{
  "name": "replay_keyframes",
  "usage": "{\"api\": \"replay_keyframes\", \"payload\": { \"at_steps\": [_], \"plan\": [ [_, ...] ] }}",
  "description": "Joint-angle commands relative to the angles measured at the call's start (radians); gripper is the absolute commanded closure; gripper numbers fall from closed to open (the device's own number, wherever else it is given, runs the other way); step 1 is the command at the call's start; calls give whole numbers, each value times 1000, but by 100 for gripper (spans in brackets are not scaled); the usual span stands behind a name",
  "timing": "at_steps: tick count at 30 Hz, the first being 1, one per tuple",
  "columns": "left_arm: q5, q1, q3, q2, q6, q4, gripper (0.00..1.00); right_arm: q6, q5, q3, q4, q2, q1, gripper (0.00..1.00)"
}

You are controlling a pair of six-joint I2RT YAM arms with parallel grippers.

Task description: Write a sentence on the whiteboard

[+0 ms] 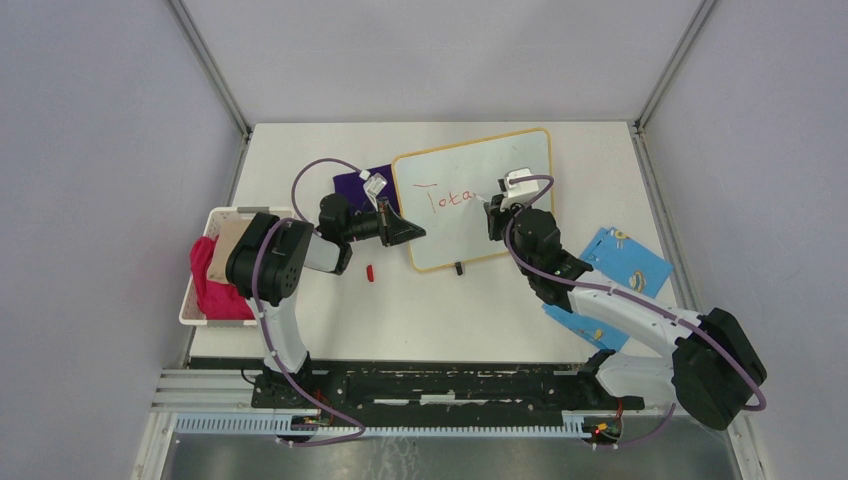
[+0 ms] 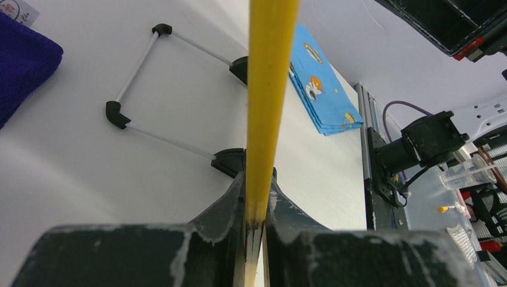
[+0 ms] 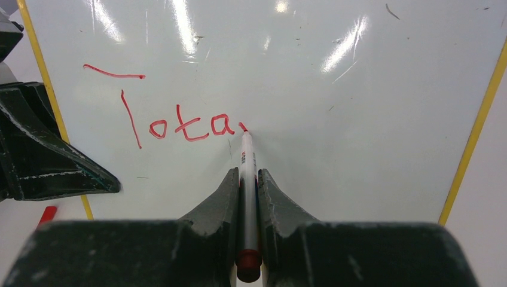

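One whiteboard (image 1: 452,232), long axis left-right

The whiteboard (image 3: 359,89) is glossy, streaked with glare; the pen (image 3: 246,173) is smooth white plastic; the fingers (image 3: 218,206) are scuffed matt black plastic.

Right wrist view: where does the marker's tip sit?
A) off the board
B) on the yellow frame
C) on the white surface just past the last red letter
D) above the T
C: the marker, clamped by the right gripper, has its tip on the whiteboard right after the red writing.
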Motion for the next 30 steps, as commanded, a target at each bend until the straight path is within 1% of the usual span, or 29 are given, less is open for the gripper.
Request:
{"api": "replay_keyframes", "payload": {
  "at_steps": [1, 12, 24, 30],
  "plan": [
    [-39, -4, 8, -8, 64, -72, 98, 8, 16, -18, 34, -29, -10, 100],
    [-39, -4, 9, -6, 67, -78, 98, 3, 11, 28, 40, -56, -19, 100],
    [-37, -5, 11, -9, 70, -84, 98, -4, 0, 87, 30, -5, -36, 100],
    [-40, -5, 12, -7, 73, -88, 98, 5, -4, 67, 25, 4, -41, 100]
  ]
}}
